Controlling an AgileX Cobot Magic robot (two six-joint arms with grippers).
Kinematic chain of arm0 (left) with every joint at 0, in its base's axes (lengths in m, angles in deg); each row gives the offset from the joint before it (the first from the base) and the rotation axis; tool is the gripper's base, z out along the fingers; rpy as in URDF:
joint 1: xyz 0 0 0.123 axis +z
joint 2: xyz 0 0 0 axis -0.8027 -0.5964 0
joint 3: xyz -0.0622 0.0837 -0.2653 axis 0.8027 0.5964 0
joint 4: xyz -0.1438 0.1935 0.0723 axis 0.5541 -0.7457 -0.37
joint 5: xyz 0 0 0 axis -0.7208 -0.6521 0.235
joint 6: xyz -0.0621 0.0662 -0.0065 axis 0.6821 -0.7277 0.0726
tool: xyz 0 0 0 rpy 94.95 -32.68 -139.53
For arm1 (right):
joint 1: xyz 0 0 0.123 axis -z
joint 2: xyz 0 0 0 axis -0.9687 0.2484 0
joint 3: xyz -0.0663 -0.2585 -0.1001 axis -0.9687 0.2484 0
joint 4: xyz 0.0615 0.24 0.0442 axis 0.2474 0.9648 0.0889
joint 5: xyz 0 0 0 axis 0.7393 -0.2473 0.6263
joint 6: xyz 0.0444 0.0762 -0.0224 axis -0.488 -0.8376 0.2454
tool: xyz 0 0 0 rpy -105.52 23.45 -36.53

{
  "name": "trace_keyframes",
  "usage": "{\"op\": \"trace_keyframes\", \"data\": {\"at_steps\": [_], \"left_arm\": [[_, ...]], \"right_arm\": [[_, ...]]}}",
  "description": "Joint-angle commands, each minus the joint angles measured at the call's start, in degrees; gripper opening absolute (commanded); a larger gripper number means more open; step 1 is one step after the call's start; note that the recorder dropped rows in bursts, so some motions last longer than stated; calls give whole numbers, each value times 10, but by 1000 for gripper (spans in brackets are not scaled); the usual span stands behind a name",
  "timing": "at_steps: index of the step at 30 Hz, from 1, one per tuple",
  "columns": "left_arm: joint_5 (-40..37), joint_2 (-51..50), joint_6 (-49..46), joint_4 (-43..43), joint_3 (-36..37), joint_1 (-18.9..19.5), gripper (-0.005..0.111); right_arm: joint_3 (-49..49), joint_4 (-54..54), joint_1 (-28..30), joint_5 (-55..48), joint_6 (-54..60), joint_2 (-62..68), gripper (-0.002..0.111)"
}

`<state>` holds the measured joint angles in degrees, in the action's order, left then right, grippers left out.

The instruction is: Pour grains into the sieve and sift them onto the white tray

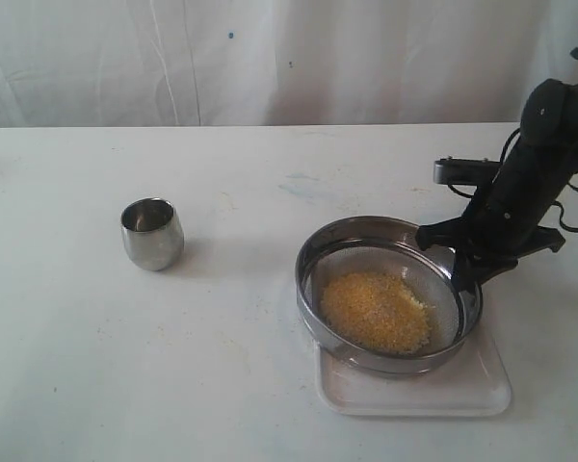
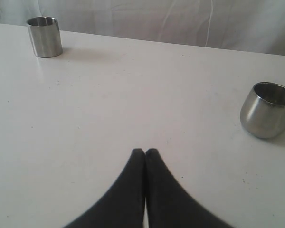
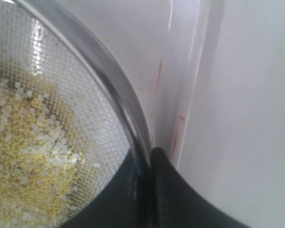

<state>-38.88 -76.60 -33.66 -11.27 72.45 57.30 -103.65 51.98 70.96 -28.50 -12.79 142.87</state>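
The right gripper is clamped on the rim of the sieve, one finger inside the mesh wall and one outside. The sieve spreads leftward from that grip, over the white tray, with the grains heaped inside. The left gripper is closed on nothing, well apart, nearer the rounded steel cup. (Whether the sieve rests on the tray or hangs above it, I cannot tell; much of the tray is hidden.)

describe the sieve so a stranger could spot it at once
On the white table, look right, where a white tray lies. Over it is the sieve: a wide, shallow steel ring with mesh holding yellow grains, unlike the small solid-walled steel cup to its left.
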Motion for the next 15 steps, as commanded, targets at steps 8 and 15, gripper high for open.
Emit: {"op": "trace_keyframes", "data": {"at_steps": [8,15], "left_arm": [[3,3,1,-2,1,0,0],[3,3,1,-2,1,0,0]], "right_arm": [[1,-47,1,-19,5,-58,0],[1,-51,5,-19,40,-57,0]]}}
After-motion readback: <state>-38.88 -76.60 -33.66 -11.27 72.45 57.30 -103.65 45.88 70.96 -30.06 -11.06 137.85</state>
